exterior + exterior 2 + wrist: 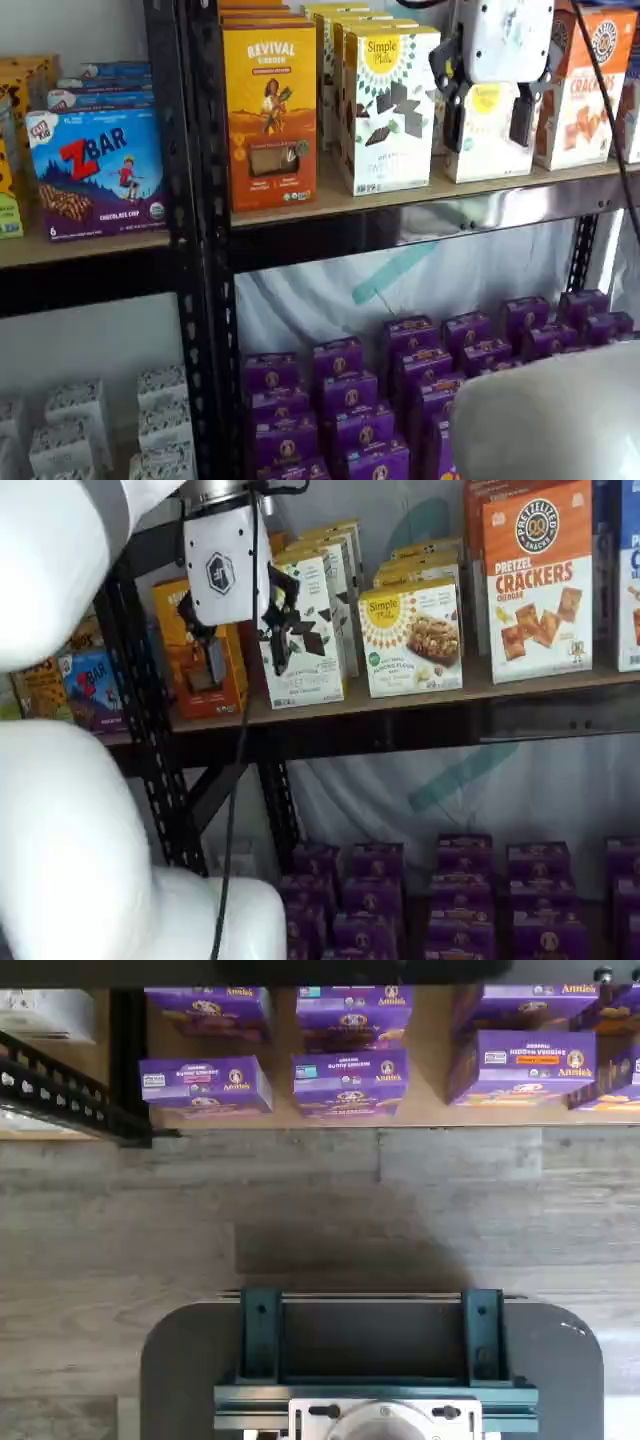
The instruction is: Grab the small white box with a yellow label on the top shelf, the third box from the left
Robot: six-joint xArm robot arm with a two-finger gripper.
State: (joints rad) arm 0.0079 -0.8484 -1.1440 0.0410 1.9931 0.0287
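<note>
The small white box point(412, 640) with a yellow round logo stands on the top shelf point(480, 692), a tan board with a shiny dark rail. In a shelf view my gripper point(487, 143) hangs in front of the small white box point(487, 152), with the box showing in the plain gap between its two black fingers. In a shelf view the gripper point(240, 658) is out in front of the shelf, apart from every box. It is open and empty. The wrist view shows neither the box nor the fingers.
A taller white carton point(388, 105) with dark chocolate squares and an orange Revival box point(270, 100) stand left of the small box; a crackers box point(535, 575) stands to its right. A ZBar box point(95, 170) sits on the upper side board. Purple boxes point(350, 1080) fill the bottom board. Black uprights point(200, 250) flank the bay.
</note>
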